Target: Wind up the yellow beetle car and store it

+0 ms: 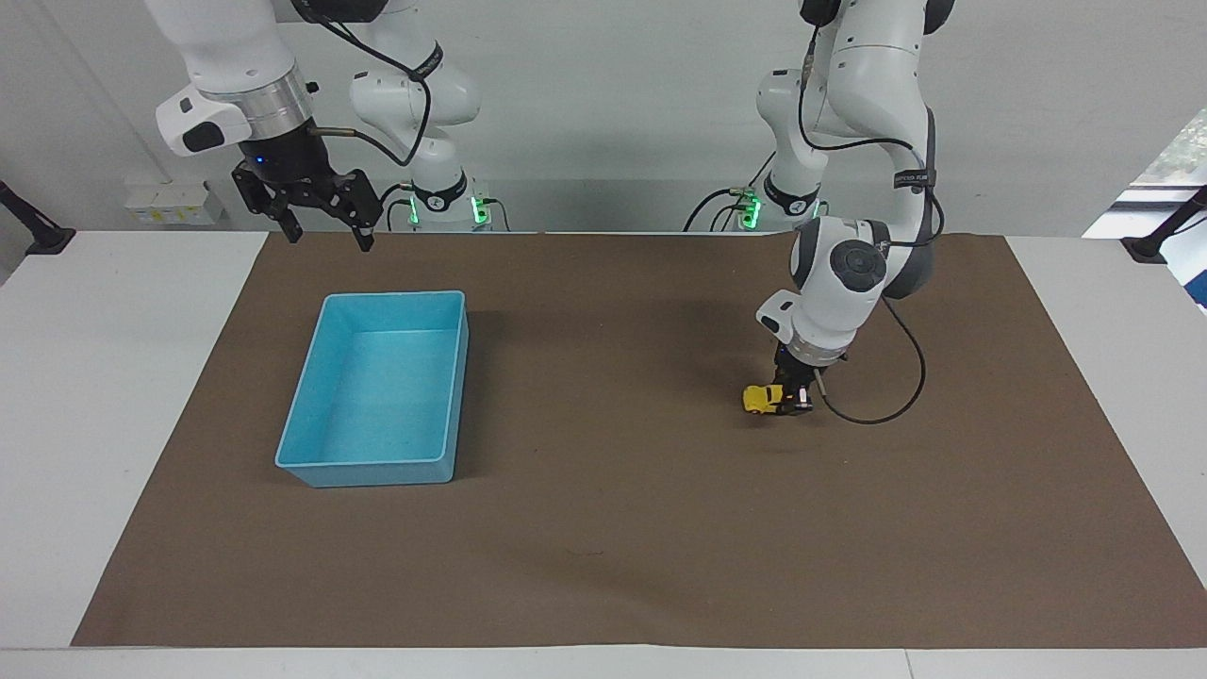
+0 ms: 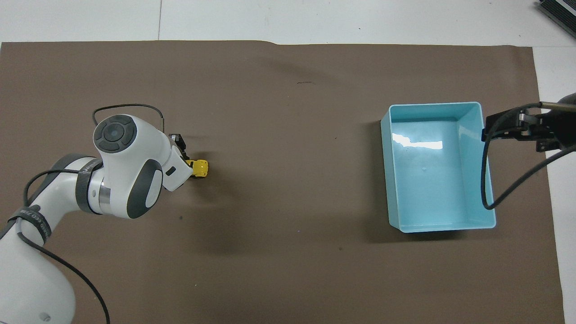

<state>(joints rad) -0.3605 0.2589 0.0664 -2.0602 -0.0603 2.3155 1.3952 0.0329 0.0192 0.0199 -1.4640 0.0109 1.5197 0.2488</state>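
Left end effector [image 1: 790, 400] pinches the yellow beetle car [image 1: 760, 398] down on the tabletop's brown mat toward the left arm's end; blue tray [image 1: 311, 443] empty, storing remains; right end effector [image 1: 325, 231] waits spread

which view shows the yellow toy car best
The facing view: the yellow toy car sits low on the brown mat, its side visible, with the left gripper shut on its rear. In the overhead view the arm covers all but its front end.
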